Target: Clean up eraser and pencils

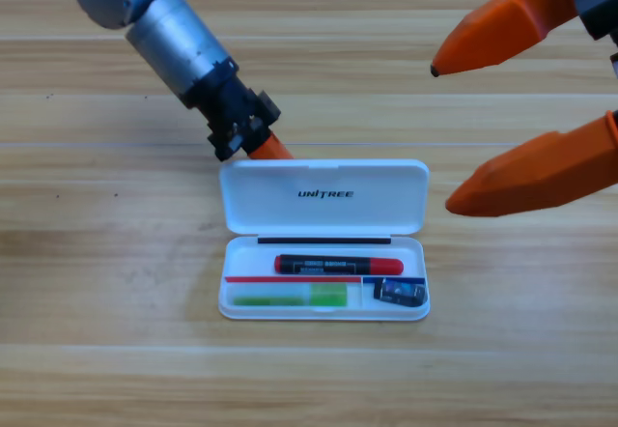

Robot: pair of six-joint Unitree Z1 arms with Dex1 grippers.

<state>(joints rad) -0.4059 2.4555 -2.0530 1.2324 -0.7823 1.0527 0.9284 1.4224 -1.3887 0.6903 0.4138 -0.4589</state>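
Case (323, 195): white, lying open on the wooden tabletop (97, 350), lid flipped back toward the top of the view with UNITREE printed on it, tray nearest the bottom edge.

Black pencil (338, 265): black barrel with red ends, lying flat and lengthwise in the upper part of the tray.

Green pencil (290, 298): pale green with a bright green cap, lying flat and lengthwise in the lower left compartment of the tray, just below the black pencil.

Eraser (400, 294): small dark block in the lower right compartment of the tray, just right of the green pencil's cap.

Left tool (268, 148): comes in from the upper left corner on its grey arm, pointing down at the back edge of the case lid. Only a bit of orange shows at its tip, right at the lid's upper left rim. Its jaws are together.

Right tool (442, 137): large and partly cut off at the upper right edge, above and to the right of the case, well clear of it. Its two orange jaws are spread wide apart with nothing between them.
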